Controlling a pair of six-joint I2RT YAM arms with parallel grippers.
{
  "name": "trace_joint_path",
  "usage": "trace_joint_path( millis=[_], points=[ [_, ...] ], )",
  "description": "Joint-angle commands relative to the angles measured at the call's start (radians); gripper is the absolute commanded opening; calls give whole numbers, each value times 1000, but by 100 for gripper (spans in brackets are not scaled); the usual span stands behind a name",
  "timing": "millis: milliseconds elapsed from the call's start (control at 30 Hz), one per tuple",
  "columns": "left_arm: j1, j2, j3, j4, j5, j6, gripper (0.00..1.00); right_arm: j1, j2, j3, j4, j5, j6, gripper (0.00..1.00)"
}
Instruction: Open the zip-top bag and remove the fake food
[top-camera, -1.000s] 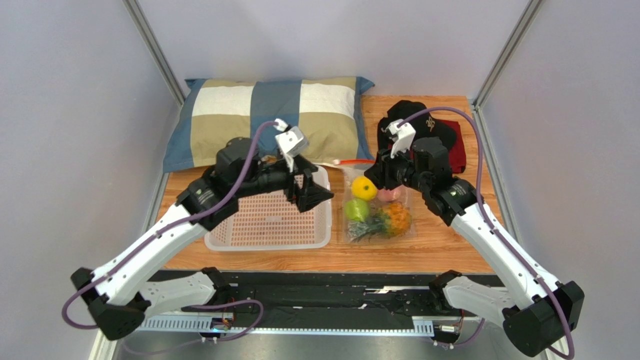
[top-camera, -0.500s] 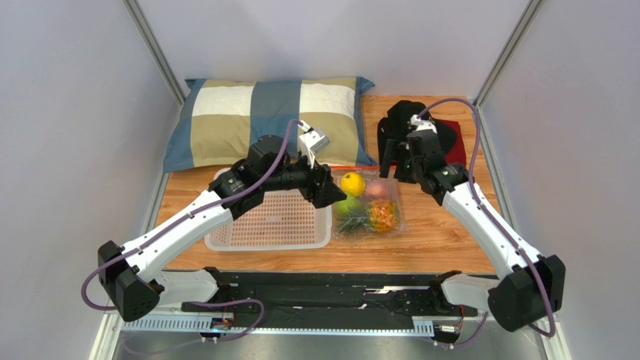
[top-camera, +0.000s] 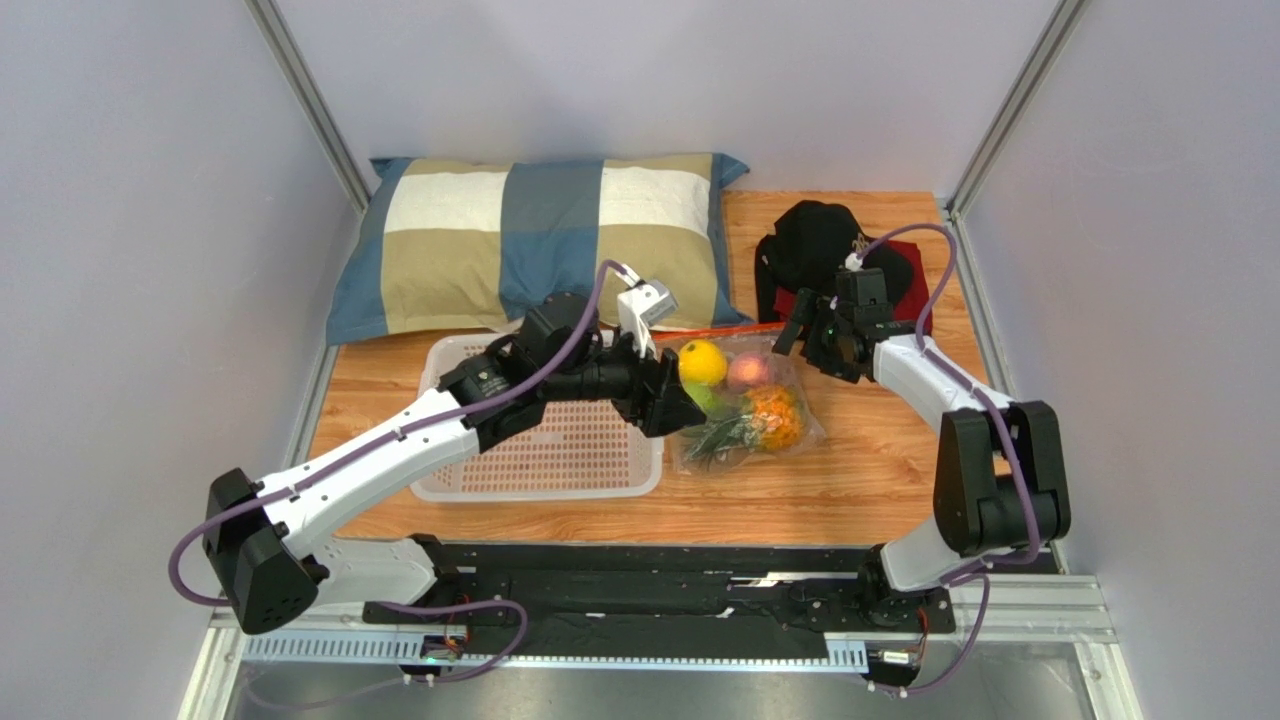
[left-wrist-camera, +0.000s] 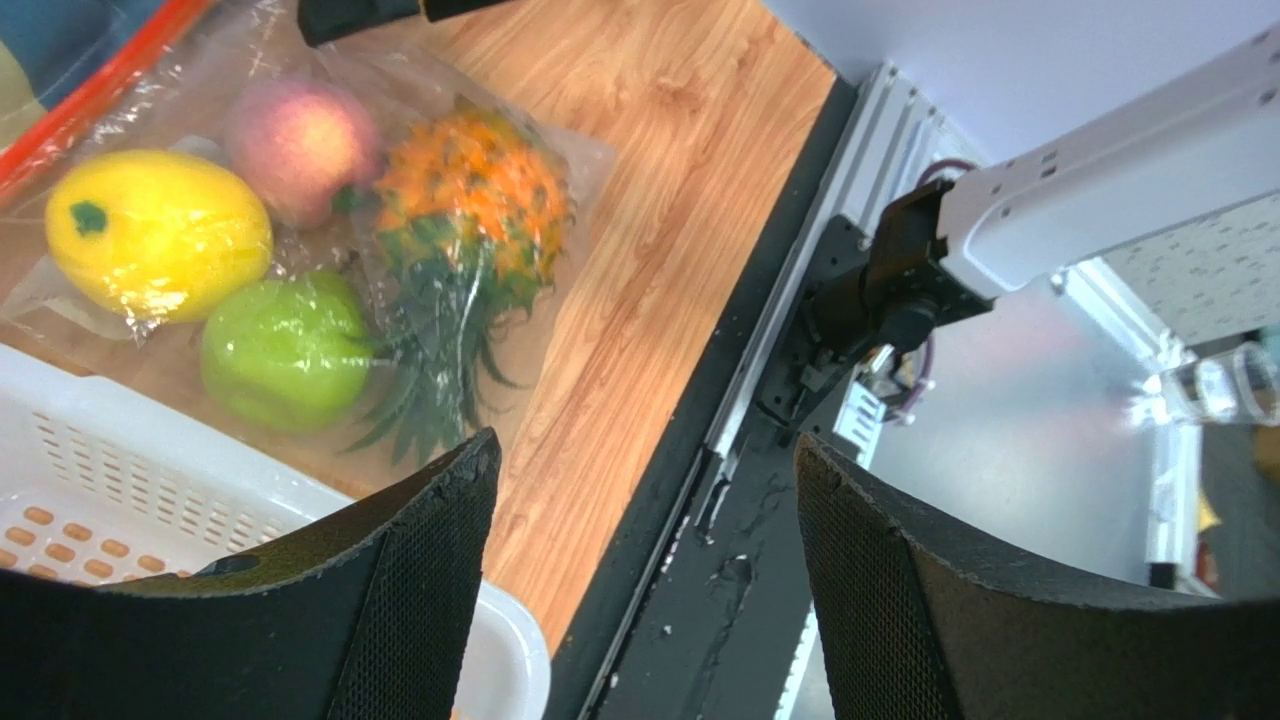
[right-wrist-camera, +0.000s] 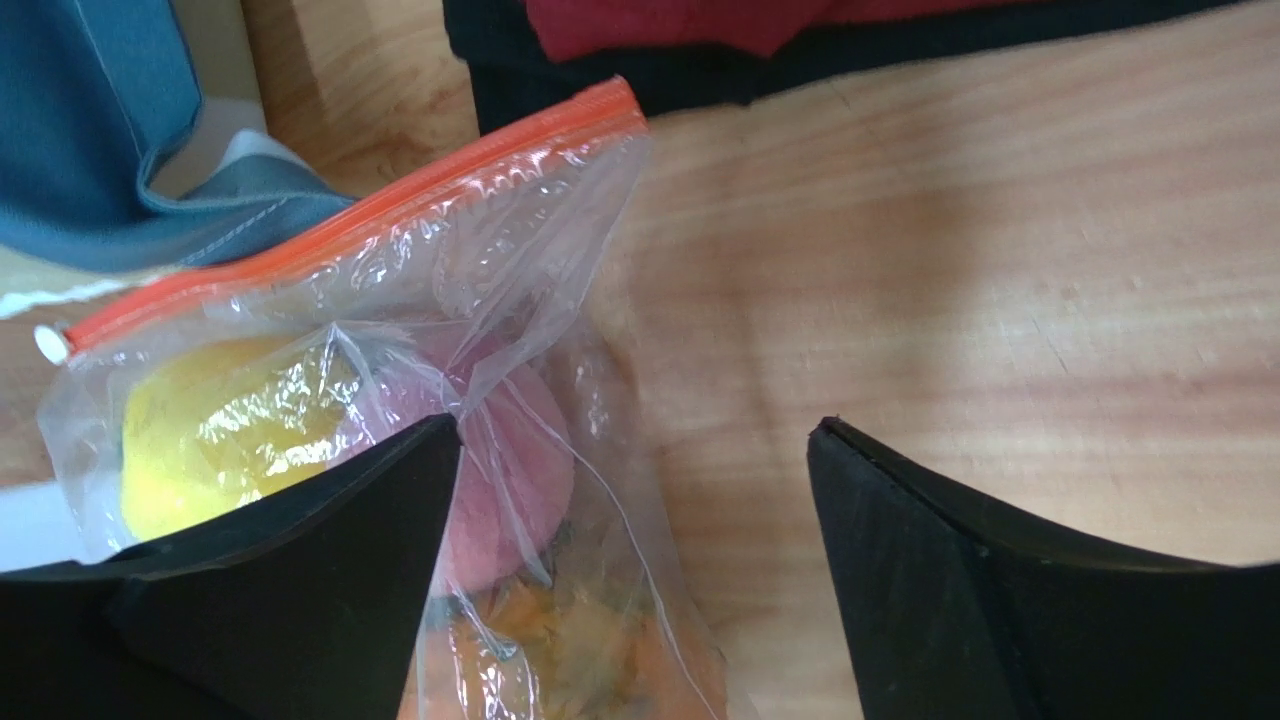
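Soft, even, bright light falls from overhead. The top view is sharp, and the arms cast only faint shadows on the table (top-camera: 872, 480). Up close the left gripper (left-wrist-camera: 643, 450) looks dark and grainy, with a washed-out patch at upper right. The right wrist view is soft: smeared wood, pale glare on the bag (right-wrist-camera: 496, 240), and the right gripper (right-wrist-camera: 634, 432) a black silhouette.

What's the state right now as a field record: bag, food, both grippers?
bag: zip-top bag lying right of white basket; zip strip looks shut
food: fake food all inside bag
left: left gripper open, empty, over bag's left edge
right: right gripper open, empty, over bag's zip end
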Motion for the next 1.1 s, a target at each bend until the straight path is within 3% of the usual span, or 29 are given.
trace_joint_path(
  millis=[0,133,267,467,633,800,867,900,933,967,1067],
  points=[
    [-101,22,56,30,-132,75,77,-42,54,-15,220,-127,21,86],
    [-132,65,100,4,-182,111,77,-42,43,-45,297,-263,63,85],
    [-133,44,76,8,-187,99,77,-45,-72,-124,292,-229,83,91],
    [-132,-3,42,-5,-230,86,76,-43,-115,-199,344,-312,61,90],
    [-132,-4,63,-50,-244,57,76,-42,-11,-207,499,-448,90,87],
    [-132,-26,62,-51,-225,34,76,-36,72,-138,480,-438,94,75],
    [-132,-27,62,-62,-233,29,76,-23,66,-104,440,-424,78,62],
    [-132,-30,60,-64,-236,26,76,-22,60,-93,426,-428,72,48],
    [-132,-32,62,-67,-244,17,76,-19,28,-79,399,-433,61,14],
    [-132,-35,59,-67,-259,11,76,-19,2,-67,292,-425,55,0],
    [-129,-50,45,-38,-296,-32,76,-20,-188,-73,188,-393,34,0]
  ],
)
